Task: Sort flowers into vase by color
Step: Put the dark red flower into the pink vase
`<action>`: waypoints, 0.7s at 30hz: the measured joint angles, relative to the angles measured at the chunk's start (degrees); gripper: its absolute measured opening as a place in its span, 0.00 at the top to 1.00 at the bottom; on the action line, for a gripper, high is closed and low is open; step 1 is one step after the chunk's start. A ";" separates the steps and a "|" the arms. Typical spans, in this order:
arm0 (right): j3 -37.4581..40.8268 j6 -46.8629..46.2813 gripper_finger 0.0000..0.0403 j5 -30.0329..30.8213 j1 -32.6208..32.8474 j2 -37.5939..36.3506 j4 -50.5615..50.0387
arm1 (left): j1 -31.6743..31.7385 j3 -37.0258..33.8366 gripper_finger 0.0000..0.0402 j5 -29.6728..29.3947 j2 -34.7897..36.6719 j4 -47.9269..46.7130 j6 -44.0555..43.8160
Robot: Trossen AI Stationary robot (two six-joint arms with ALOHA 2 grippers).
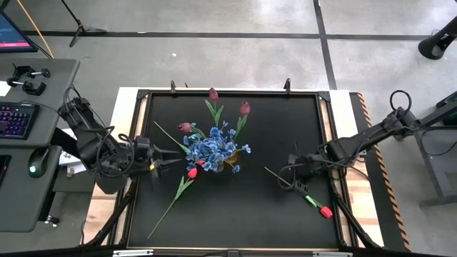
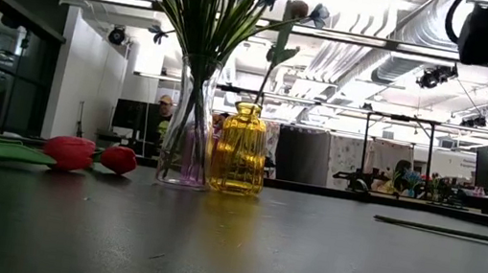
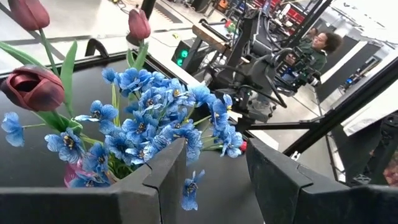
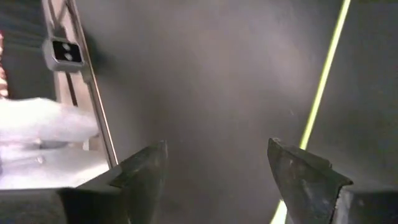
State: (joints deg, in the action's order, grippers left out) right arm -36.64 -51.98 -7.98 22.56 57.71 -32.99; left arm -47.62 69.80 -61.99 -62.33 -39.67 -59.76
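A clear vase (image 2: 187, 138) mid-table holds the blue flowers (image 1: 212, 148). Beside it, a yellow vase (image 2: 240, 150) holds maroon tulips (image 1: 245, 108). One red tulip (image 1: 191, 173) lies on the mat near the vases, stem toward the near edge. Another red tulip (image 1: 325, 211) lies at the near right, its green stem (image 4: 323, 87) running toward mid-table. My left gripper (image 1: 177, 157) stands open, level, just left of the blue bunch (image 3: 149, 106), holding nothing. My right gripper (image 1: 285, 177) hovers open above that stem's free end, pointing down at a slant.
A grey desk with a keyboard (image 1: 14, 118) and a mouse (image 1: 33, 169) stands left of the table. The mat's metal frame (image 1: 335, 143) runs around its edges. Bare mat lies along the near edge (image 1: 243, 221). People show in the room beyond (image 2: 164, 105).
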 joint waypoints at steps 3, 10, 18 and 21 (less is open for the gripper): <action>0.00 -0.07 0.34 1.87 0.41 -0.02 1.95 | 0.00 0.00 0.61 -0.01 1.15 0.01 1.40; 0.00 -0.87 0.34 3.55 0.31 -0.07 4.06 | 0.00 0.00 0.61 -0.02 4.50 0.01 5.84; 0.00 -2.45 0.34 6.32 0.31 -0.07 5.82 | 0.00 0.00 0.61 -0.65 8.09 0.03 12.25; 0.00 -4.03 0.34 9.11 0.31 -0.07 7.37 | 0.00 0.00 0.61 -1.46 9.14 0.03 14.22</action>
State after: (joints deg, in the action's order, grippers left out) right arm -36.64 -56.01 1.14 22.87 57.65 -25.62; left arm -47.62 69.80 -63.45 -53.19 -39.64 -45.54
